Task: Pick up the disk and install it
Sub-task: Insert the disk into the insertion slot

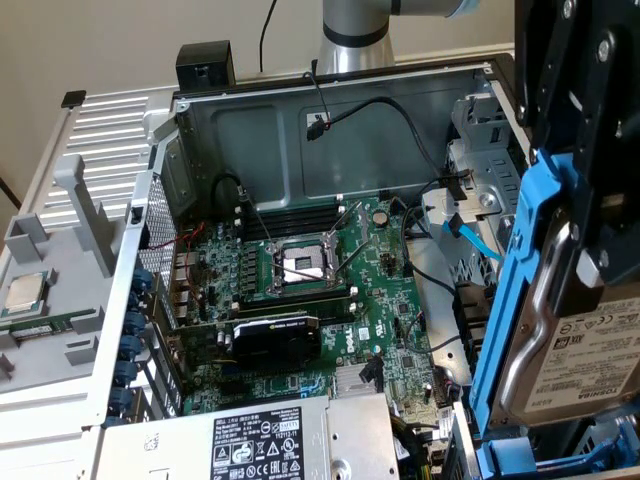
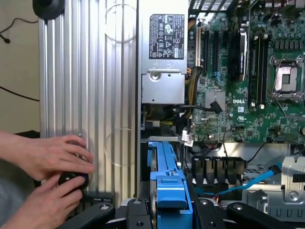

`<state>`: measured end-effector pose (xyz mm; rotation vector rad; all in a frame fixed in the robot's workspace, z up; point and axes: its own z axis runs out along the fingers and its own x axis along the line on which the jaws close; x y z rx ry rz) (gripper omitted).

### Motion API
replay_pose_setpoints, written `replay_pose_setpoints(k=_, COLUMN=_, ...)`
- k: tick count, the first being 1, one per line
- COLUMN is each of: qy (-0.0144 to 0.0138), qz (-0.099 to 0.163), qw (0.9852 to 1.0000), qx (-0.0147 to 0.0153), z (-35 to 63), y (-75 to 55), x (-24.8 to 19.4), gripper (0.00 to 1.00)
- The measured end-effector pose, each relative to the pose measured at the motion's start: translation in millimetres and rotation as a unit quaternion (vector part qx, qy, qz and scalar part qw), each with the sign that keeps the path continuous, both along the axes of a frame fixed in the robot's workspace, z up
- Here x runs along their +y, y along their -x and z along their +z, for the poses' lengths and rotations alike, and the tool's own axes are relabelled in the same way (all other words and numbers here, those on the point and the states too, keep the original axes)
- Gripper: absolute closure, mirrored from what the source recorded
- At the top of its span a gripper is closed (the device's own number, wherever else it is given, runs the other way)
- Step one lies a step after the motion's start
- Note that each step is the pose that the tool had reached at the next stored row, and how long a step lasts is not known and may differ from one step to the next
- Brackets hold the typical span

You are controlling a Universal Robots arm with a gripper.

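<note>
Over the corner of the open grey metal computer case [image 1: 260, 130] on the exterior view's right, the black claw [image 2: 172, 212] is clamped on the disk [image 1: 590, 345], a flat silver-grey metal hard drive with a white printed label, clipped in a blue plastic frame. A few things could go wrong from here. The disk hangs tilted, standing on its short end, so it could slide out of the claw if the hold is weak or if it bumps something hard. Just beside it are a thin blue cable [image 1: 470, 238], some loose black wires [image 1: 440, 285] and the shiny metal drive cage [image 1: 480, 150] — the frame could catch on any of these and get stuck or pull a wire loose. If it goes in crooked, it may jam and not click in. The wrist view also shows a person's hands [image 2: 50, 160] on a small black round thing [image 2: 71, 179], next to a ribbed silver metal panel [image 2: 90, 71]. They are near the case, so a wide swing of the arm could hit them. The disk sits right between the claw's two black fingers and hangs down below them — its blue frame faces the green circuit board [image 1: 300, 300]. It is up in the air, though I cannot tell if its low end touches the case.
</note>
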<state>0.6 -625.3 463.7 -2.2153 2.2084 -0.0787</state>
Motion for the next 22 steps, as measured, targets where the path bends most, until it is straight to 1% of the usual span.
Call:
replay_pose_setpoints(k=3, qy=-0.0001, qz=0.0, qw=1.0, qx=0.0001, z=-3.6, y=-1.7, x=0.9, gripper=0.63)
replay_pose_setpoints(k=6, qy=-0.0001, qz=-0.001, qw=1.0, qx=0.0, z=-5.7, y=-1.8, x=3.6, gripper=0.63)
replay_pose_setpoints(k=9, qy=0.0, qz=-0.001, qw=1.0, qx=0.0001, z=-7.3, y=-2.4, x=5.4, gripper=0.63)
replay_pose_setpoints(k=13, qy=-0.0001, qz=-0.002, qw=1.0, qx=0.0002, z=-9.1, y=-3.2, x=10.6, gripper=0.63)
replay_pose_setpoints(k=15, qy=-0.0001, qz=-0.002, qw=1.0, qx=0.0002, z=-9.6, y=-3.5, x=11.4, gripper=0.63)
replay_pose_setpoints(k=17, qy=-0.0001, qz=-0.002, qw=1.0, qx=0.0002, z=-10.4, y=-4.0, x=13.6, gripper=0.63)
replay_pose_setpoints(k=18, qy=0.0, qz=-0.002, qw=1.0, qx=0.0003, z=-10.7, y=-4.5, x=14.2, gripper=0.63)
replay_pose_setpoints(k=22, qy=-0.0005, qz=-0.002, qw=1.0, qx=0.0003, z=-12.6, y=-5.8, x=14.1, gripper=0.63)
